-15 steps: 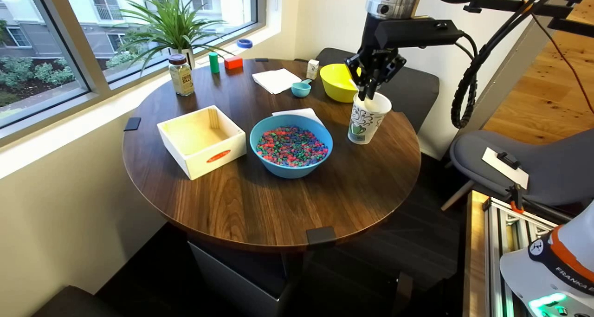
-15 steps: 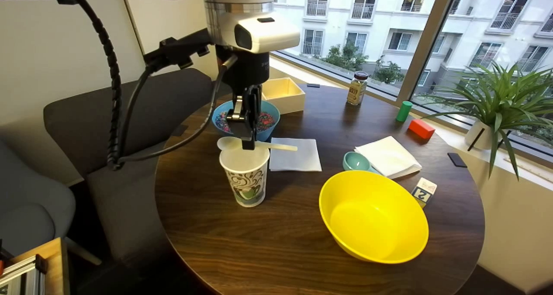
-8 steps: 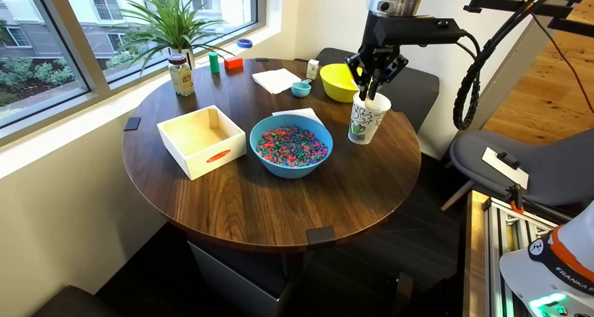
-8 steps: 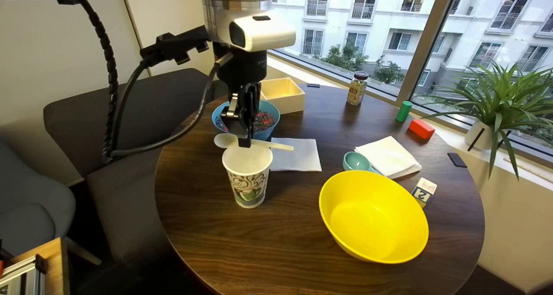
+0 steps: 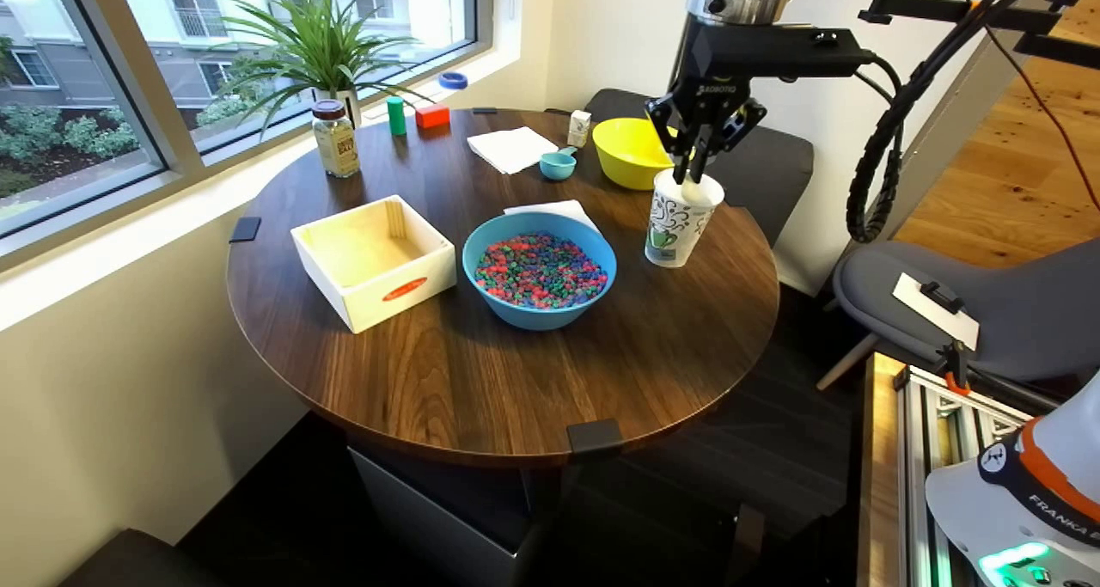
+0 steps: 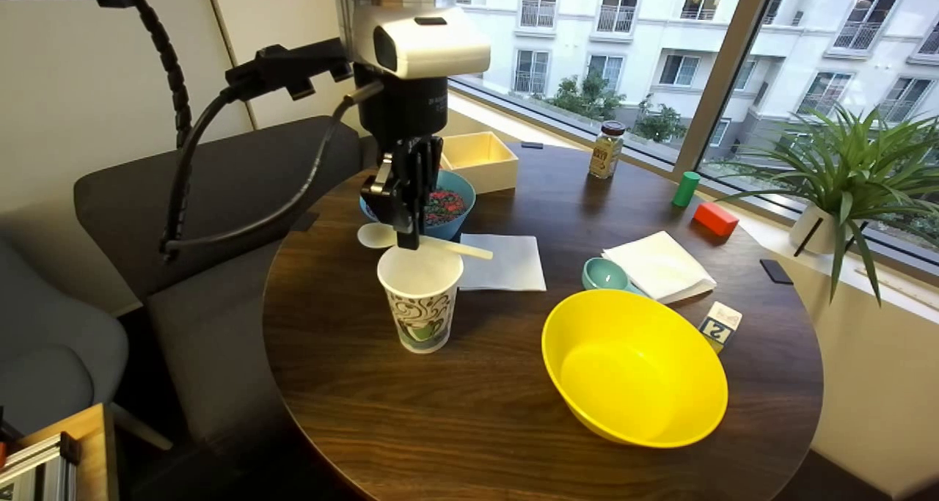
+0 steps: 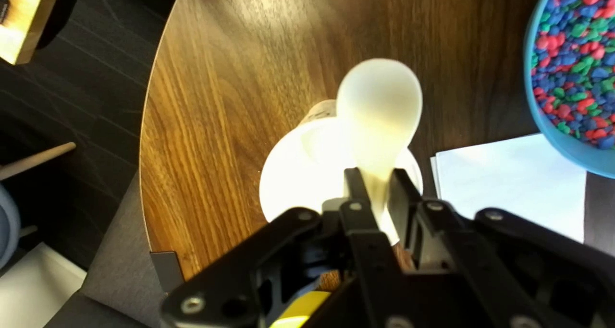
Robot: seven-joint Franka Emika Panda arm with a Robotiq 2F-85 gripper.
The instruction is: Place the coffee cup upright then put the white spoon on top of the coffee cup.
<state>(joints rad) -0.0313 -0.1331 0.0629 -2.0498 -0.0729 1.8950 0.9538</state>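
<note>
The coffee cup [image 5: 677,226], white with swirls and green print, stands upright on the table in both exterior views. My gripper [image 6: 408,241] is directly over the mouth of the cup [image 6: 422,310], shut on the white spoon [image 6: 377,235]. In an exterior view the spoon lies roughly level across the rim area, its bowl out past one side and its handle past the opposite side. From the wrist view, the spoon [image 7: 379,97] sits between the fingertips, with the cup's mouth [image 7: 298,174] glaring white beneath. Whether spoon and rim touch I cannot tell.
A yellow bowl [image 6: 634,369] stands near the cup. A blue bowl of colored pebbles [image 5: 540,269] and a wooden box [image 5: 374,265] are on the cup's other side. Napkins [image 6: 502,262], a teal scoop [image 6: 605,275] and a lettered block [image 6: 721,323] lie about.
My gripper has drifted slightly sideways, carrying the spoon along, toward the grey bench side. The cup's rim shifted a little early on and then stayed put.
</note>
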